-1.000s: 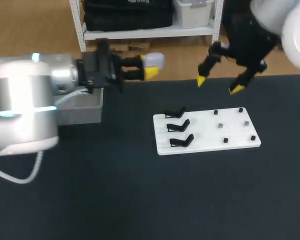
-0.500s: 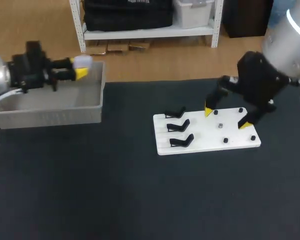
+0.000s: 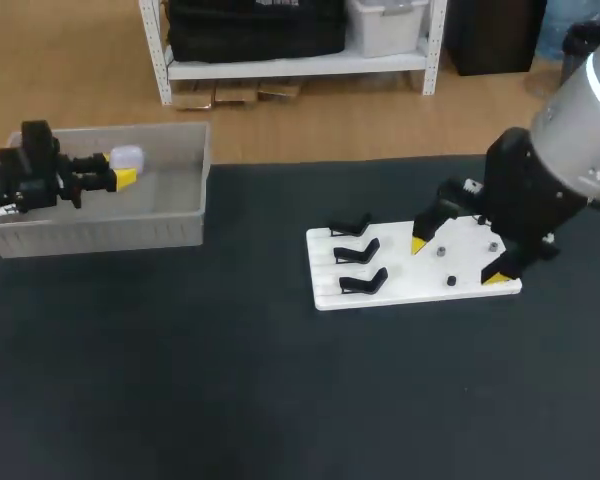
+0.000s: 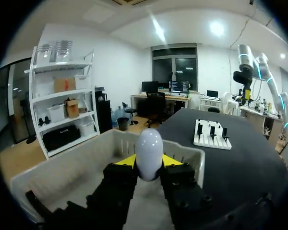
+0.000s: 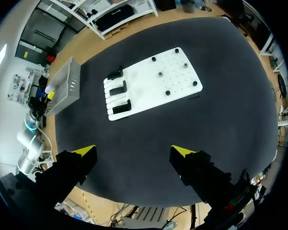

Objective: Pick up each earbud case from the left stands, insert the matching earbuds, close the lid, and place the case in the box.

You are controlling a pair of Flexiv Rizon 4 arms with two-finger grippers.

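Note:
My left gripper [image 3: 125, 168] hovers over the grey box [image 3: 100, 236] at the table's far left, shut on a white earbud case [image 3: 128, 156]. In the left wrist view the rounded case [image 4: 149, 152] stands closed between the yellow tips of that gripper [image 4: 149, 164], above the box's inside [image 4: 86, 165]. On the white board [image 3: 400, 290] three black stands [image 3: 357, 251] carry nothing. My right gripper [image 3: 457, 262] hangs wide open over the board's right half, among small pegs [image 3: 451, 281]. From the right wrist view, its gripper [image 5: 133, 151] holds nothing and sits high above the board [image 5: 151, 81].
The dark table [image 3: 230, 380] stretches wide in front of the box and the board. The box [image 5: 65, 86] lies left of the board, with a gap of table between them.
My left arm has drawn back to the left with the case, from the box's right end to above its inside. My right arm has come down from behind the board to over its right half.

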